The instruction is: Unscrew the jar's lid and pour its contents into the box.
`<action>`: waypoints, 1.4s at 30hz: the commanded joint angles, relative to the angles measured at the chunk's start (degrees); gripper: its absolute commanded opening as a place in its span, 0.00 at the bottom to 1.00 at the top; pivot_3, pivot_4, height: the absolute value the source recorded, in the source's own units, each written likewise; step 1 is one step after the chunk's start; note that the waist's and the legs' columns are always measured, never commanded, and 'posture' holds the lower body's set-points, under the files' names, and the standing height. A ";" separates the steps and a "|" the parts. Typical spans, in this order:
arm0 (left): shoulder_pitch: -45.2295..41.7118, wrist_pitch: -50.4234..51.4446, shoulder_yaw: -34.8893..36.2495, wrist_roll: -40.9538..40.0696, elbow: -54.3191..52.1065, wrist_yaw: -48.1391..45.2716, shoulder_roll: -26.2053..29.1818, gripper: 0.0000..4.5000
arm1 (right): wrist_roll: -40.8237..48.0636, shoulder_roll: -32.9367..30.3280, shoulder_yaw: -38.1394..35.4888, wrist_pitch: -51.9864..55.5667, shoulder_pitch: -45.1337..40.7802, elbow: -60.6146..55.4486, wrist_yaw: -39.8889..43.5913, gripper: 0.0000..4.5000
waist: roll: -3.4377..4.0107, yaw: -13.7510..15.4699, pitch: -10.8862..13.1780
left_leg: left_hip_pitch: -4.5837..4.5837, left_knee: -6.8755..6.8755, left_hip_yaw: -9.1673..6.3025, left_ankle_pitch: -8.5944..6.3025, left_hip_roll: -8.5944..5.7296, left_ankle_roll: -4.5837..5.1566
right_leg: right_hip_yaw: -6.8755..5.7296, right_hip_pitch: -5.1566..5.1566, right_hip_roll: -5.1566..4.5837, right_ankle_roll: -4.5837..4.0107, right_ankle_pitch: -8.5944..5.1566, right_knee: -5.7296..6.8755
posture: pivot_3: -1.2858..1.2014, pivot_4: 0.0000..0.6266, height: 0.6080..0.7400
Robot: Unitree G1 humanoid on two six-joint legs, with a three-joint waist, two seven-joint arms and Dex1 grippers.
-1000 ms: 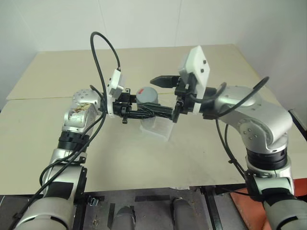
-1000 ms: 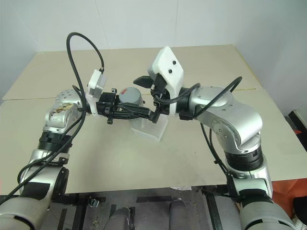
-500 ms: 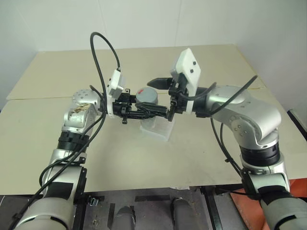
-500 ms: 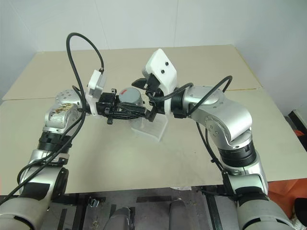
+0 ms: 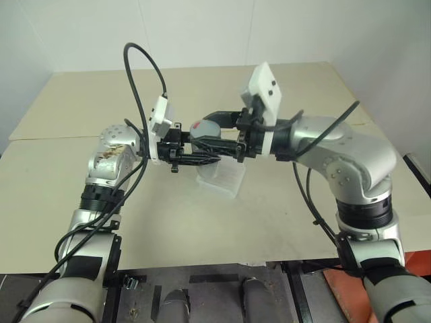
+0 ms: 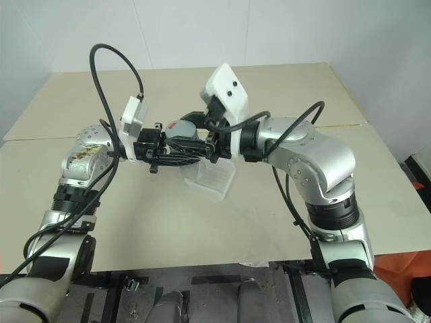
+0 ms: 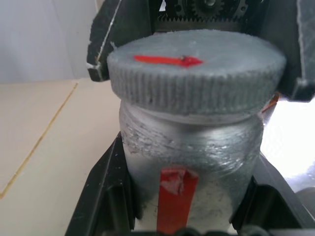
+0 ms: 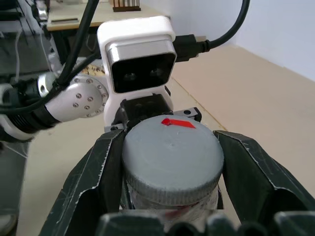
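Jaws on my left gripper [image 5: 202, 159] clamp the jar [image 7: 189, 162] upright above the box [image 5: 220, 178]; my right gripper [image 8: 170, 167] has just closed on the lid [image 8: 171, 160].

Beige tabletop [image 5: 283, 202], seam line across the far part; translucent box [image 5: 222, 178] resting near centre.
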 commanded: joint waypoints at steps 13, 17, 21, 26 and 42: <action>2.13 -1.58 4.52 1.54 -0.40 9.11 4.24 0.43 | -13.29 -13.31 -5.67 -7.65 28.81 -5.45 -6.82 0.61 | -0.01 0.20 0.00 | -0.05 0.01 0.03 -0.01 -0.01 0.02 | 0.00 -0.01 -0.02 0.01 0.00 -0.03 | 0.52 0.24 1.00; 2.64 -2.37 5.06 2.80 -0.85 12.76 4.44 0.43 | -17.46 -11.44 -3.91 -9.36 35.68 -5.02 -9.65 0.61 | -0.01 -0.02 0.00 | 0.04 0.01 0.08 -0.01 -0.02 0.02 | 0.07 0.00 -0.01 0.00 0.00 0.02 | 0.52 0.24 1.00; 2.51 -5.37 5.05 6.15 -0.30 20.25 3.07 0.43 | -19.20 -9.21 -2.54 -8.21 39.87 -5.62 -11.54 0.90 | -0.01 0.29 0.00 | 0.07 0.00 0.05 -0.01 -0.02 0.02 | 0.06 0.06 0.00 0.00 0.00 -0.38 | 0.52 0.24 1.00; 0.64 -18.06 1.95 16.97 4.53 32.76 0.65 0.43 | -16.18 -11.70 -5.95 -5.06 39.00 -8.49 -8.38 0.99 | -0.01 0.84 0.00 | 0.05 0.01 0.06 -0.01 -0.03 0.01 | 0.06 0.06 -0.01 0.01 0.01 -0.43 | 0.52 0.24 1.00; -28.16 -48.15 -47.06 103.46 33.47 125.44 3.08 0.43 | 11.81 -18.98 -14.89 17.37 20.83 -14.53 0.09 0.99 | -0.07 4.29 0.03 | -0.24 0.04 0.07 -0.01 -0.17 0.01 | 0.03 0.06 -0.10 0.21 0.15 -0.57 | 0.52 0.24 1.00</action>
